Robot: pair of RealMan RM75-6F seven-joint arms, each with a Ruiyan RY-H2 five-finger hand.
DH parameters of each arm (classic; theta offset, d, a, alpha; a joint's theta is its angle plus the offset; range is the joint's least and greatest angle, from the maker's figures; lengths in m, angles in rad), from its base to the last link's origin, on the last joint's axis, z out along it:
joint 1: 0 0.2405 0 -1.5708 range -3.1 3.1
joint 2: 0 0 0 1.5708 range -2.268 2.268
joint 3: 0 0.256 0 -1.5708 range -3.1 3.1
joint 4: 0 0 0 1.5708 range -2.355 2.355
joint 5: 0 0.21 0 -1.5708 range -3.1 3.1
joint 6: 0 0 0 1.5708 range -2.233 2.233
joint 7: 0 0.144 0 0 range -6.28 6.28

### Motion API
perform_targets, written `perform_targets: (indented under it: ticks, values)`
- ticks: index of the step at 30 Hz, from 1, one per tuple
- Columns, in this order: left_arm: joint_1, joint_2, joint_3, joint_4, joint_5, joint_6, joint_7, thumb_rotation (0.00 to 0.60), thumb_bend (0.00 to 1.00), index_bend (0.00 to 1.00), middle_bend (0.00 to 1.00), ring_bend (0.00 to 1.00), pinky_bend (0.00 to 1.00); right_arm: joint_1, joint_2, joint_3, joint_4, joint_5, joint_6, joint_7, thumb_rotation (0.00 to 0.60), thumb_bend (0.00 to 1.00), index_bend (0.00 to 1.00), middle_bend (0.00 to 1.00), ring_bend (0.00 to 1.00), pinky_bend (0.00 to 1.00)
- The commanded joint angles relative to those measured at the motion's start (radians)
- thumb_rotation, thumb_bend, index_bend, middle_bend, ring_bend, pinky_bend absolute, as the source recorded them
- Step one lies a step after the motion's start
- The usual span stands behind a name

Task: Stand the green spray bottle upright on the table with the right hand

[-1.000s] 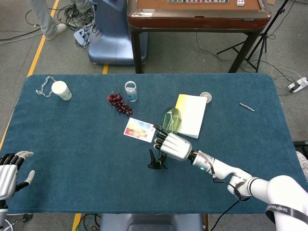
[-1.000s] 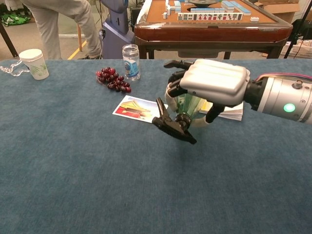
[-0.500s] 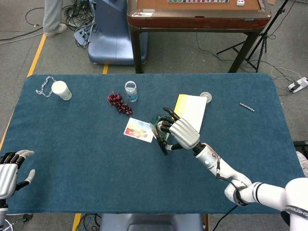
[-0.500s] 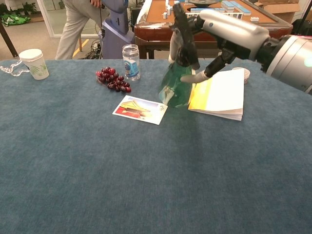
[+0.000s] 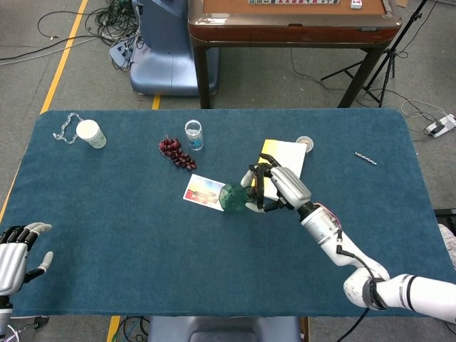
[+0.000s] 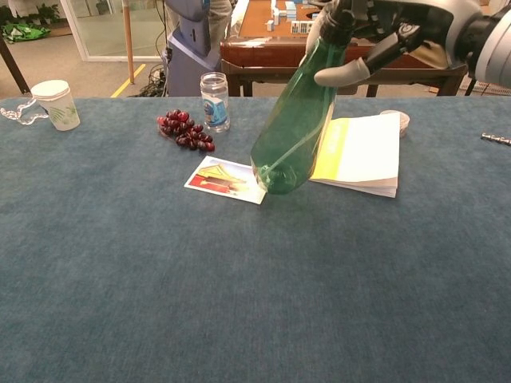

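Chest view shows the right hand (image 6: 383,32) high at the upper right, its fingers wrapped around the neck of the green spray bottle (image 6: 294,128), with the thumb laid across the front just below the black spray head. In the head view the same right hand (image 5: 281,189) reaches in from the lower right on an outstretched forearm and covers the bottle's (image 5: 232,197) top end. The left hand (image 5: 14,249) hovers over the near left corner of the table (image 5: 107,235), fingers apart and holding nothing. Around the bottle lie a picture card (image 6: 227,179) just left of its base, a yellow-edged book (image 6: 363,155) directly behind and to the right, a bunch of dark grapes (image 6: 185,130) and a small clear jar (image 6: 214,101) further back left, and a white paper cup (image 6: 57,104) near the far left edge. A small round lid (image 5: 305,143) sits beyond the book and a thin metal piece (image 5: 365,157) lies well off to the right. The bottle is tilted, not upright: its long axis runs from the base, low at the card's right corner, up and to the right toward the hand, the base end at or just above the cloth; whether it touches cannot be told.
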Motion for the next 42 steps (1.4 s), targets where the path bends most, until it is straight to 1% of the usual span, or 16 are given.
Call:
perform_targets:
  ticks: [1,6,10,16,20,26,27,31,33,35,37,42]
  values:
    - [0.0,-0.001,0.0,0.0,0.001,0.0,-0.001,0.6,0.36,0.28,0.26,0.24,0.18,0.011,0.084,0.04,-0.072,0.089,-0.103,0.045,0.6,0.29,0.64,0.43,0.26,0.0]
    - [-0.001,-0.003,0.001,0.001,0.001,-0.001,-0.001,0.6,0.36,0.28,0.26,0.24,0.18,0.04,0.152,0.066,-0.092,0.161,-0.21,0.035,0.6,0.29,0.64,0.43,0.26,0.0]
    - [-0.002,-0.006,0.001,0.001,0.002,-0.002,0.001,0.6,0.36,0.28,0.26,0.24,0.18,0.065,0.18,0.08,-0.091,0.197,-0.268,0.012,0.6,0.29,0.64,0.43,0.26,0.0]
    - [0.0,-0.01,0.001,0.003,0.0,0.0,0.001,0.6,0.36,0.28,0.26,0.24,0.18,0.088,0.192,0.091,-0.087,0.237,-0.318,-0.019,0.6,0.29,0.64,0.42,0.26,0.0]
    - [0.0,-0.012,0.002,0.004,0.0,-0.002,0.001,0.6,0.36,0.28,0.26,0.24,0.18,0.094,0.186,0.087,-0.08,0.255,-0.342,-0.032,0.6,0.29,0.64,0.41,0.26,0.0]
    - [0.002,-0.012,0.003,0.007,0.0,0.0,-0.001,0.6,0.36,0.28,0.26,0.24,0.18,0.092,0.178,0.082,-0.072,0.256,-0.374,-0.033,0.6,0.26,0.64,0.38,0.25,0.0]
    - [0.003,-0.013,0.003,0.007,0.001,0.002,-0.001,0.6,0.36,0.28,0.26,0.24,0.18,0.094,0.178,0.081,-0.068,0.253,-0.381,-0.036,0.6,0.25,0.63,0.37,0.24,0.0]
    - [0.005,-0.013,0.004,0.008,0.002,0.006,-0.003,0.6,0.36,0.28,0.26,0.24,0.18,0.097,0.181,0.083,-0.064,0.246,-0.403,-0.039,0.6,0.18,0.52,0.32,0.19,0.0]
    - [0.006,-0.013,0.004,0.008,0.001,0.007,-0.002,0.6,0.36,0.28,0.26,0.24,0.18,0.096,0.183,0.088,-0.063,0.241,-0.407,-0.035,0.6,0.16,0.48,0.3,0.17,0.0]
    - [0.007,-0.012,0.003,0.008,0.001,0.009,-0.002,0.6,0.36,0.28,0.26,0.24,0.18,0.093,0.183,0.091,-0.063,0.235,-0.409,-0.031,0.6,0.14,0.41,0.26,0.13,0.0]
    - [0.008,-0.011,0.003,0.008,0.002,0.011,-0.003,0.6,0.36,0.28,0.26,0.24,0.18,0.091,0.185,0.094,-0.063,0.228,-0.412,-0.027,0.6,0.13,0.36,0.23,0.11,0.0]
    - [0.008,-0.012,0.003,0.008,0.003,0.012,-0.002,0.6,0.36,0.28,0.26,0.24,0.18,0.084,0.183,0.097,-0.06,0.215,-0.417,-0.021,0.6,0.11,0.31,0.2,0.08,0.0]
